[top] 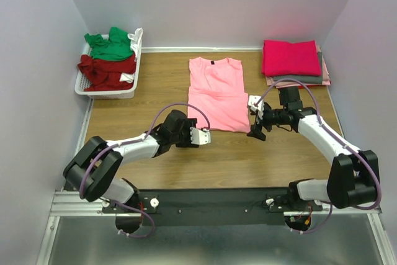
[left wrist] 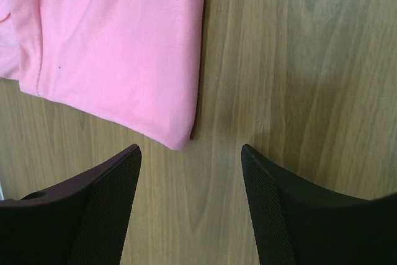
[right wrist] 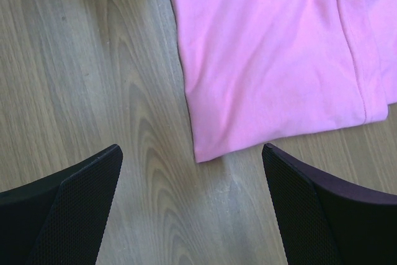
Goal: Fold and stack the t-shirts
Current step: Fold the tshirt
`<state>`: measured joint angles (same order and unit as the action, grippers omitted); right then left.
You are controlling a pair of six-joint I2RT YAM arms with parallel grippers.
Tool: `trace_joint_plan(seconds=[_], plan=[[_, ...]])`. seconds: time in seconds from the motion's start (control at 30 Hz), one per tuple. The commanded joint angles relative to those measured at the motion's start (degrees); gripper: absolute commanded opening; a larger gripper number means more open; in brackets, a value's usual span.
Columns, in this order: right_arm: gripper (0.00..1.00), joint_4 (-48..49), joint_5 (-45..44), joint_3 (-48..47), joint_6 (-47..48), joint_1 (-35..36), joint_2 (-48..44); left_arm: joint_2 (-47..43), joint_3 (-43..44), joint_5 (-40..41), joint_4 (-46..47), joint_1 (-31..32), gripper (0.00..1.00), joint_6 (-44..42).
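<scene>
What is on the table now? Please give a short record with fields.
Centre: light pink cloth t-shirt, partly folded, flat on wooden table
Far right: folded magenta t-shirt on grey t-shirt
Far left: white slotted plastic basket holding green t-shirt and dark red t-shirt
Left claw: open, at pink shirt's near left corner
Right claw: open, at near right corner

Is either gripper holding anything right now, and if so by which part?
Nothing is held. The left gripper and right gripper are both open, each just short of a near corner of the pink t-shirt.
</scene>
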<state>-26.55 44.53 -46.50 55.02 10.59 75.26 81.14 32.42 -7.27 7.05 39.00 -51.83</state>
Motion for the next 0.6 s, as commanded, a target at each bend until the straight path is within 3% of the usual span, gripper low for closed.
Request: trace_joint_plan(seconds=[0.0,0.17,0.43,0.57], plan=[[1.00,1.0,-0.4,0.8,-0.5,0.7,0.2,2.3,1.4,2.2,5.5,-0.9,0.72,-0.5],[1.00,1.0,-0.9,1.0,-0.3,0.9,0.6,6.9,4.4,3.0,6.8,-1.8,0.69,-1.2],[1.00,1.0,-2.3,3.7,5.9,1.9,-0.8,10.8,7.5,0.8,4.9,-2.5,0.53,-0.6],[1.00,1.5,-5.8,5.5,12.0,3.8,-2.2,9.9,7.0,-1.0,4.7,-2.6,0.33,0.1]])
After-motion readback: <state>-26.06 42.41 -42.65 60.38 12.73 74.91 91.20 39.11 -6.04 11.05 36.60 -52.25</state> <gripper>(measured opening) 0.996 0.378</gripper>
